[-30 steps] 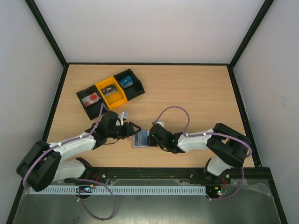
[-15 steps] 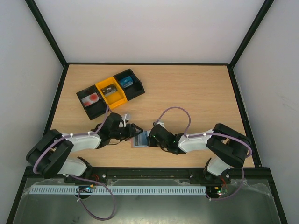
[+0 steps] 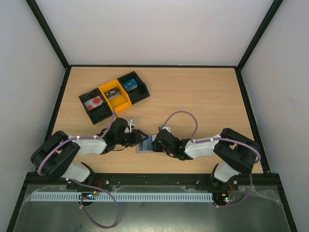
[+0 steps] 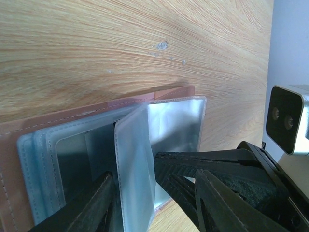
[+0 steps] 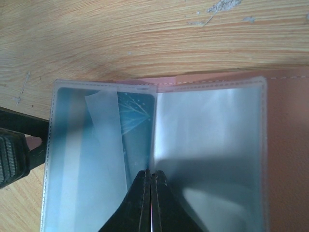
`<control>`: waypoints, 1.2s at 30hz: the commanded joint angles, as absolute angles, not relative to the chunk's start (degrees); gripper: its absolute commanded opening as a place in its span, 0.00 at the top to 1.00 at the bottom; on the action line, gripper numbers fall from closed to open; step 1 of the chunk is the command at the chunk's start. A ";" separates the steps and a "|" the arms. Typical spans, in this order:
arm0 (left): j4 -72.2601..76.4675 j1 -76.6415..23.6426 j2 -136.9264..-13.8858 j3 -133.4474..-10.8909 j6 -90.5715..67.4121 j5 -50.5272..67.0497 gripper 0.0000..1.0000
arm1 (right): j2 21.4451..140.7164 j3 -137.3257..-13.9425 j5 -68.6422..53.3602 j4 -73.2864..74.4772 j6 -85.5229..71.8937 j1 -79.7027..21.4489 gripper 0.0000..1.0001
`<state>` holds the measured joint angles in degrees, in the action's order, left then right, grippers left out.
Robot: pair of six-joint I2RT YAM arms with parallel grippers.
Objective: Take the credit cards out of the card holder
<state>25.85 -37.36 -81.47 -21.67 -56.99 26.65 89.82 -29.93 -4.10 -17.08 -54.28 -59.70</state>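
The left pincer lies low over the pale wooden bench. Its jaws are apart and straddle a loose, clear plastic sleeve leaf without clamping it. The leaf belongs to the flat, light blue-grey two-panel card holder with a thin brownish rim, which lies spread open on the bench between the two arms. In its left panel sits a dark teal plastic credit card with small pale marks, not yet out of its pocket. To the right, the right pincer is closed, with its tips together on the holder's centre fold, apparently pinning it flat.

The step in hand looks like reaching into the sleeve for the first card. The next move calls for the left jaws to close on the card's edge rather than on the slippery leaf alone, then draw it out sideways while the right pincer keeps the holder down.

Compared with a second ago, the left arm has stretched lower and its pincer has moved in to the holder's left edge. The holder and the right arm are where they were.
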 commanded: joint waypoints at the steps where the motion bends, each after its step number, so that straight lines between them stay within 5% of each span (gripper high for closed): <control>1: 26.65 -38.58 -82.01 -21.90 -57.56 26.17 0.54 | 88.58 -27.67 -4.49 -13.06 -54.88 -60.02 0.97; 12: 25.40 -42.03 -80.71 -25.35 -58.79 25.23 0.54 | 80.54 -26.02 -0.42 -11.69 -54.46 -60.02 0.87; 36: 32.73 -46.10 -85.61 -26.66 -60.96 25.59 0.54 | 59.35 -21.75 9.47 -4.41 -54.97 -59.98 0.83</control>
<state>30.74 -45.74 -84.99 -26.24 -60.84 25.56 60.58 -22.52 7.60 -5.37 -54.50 -59.72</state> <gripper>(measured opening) 0.464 0.166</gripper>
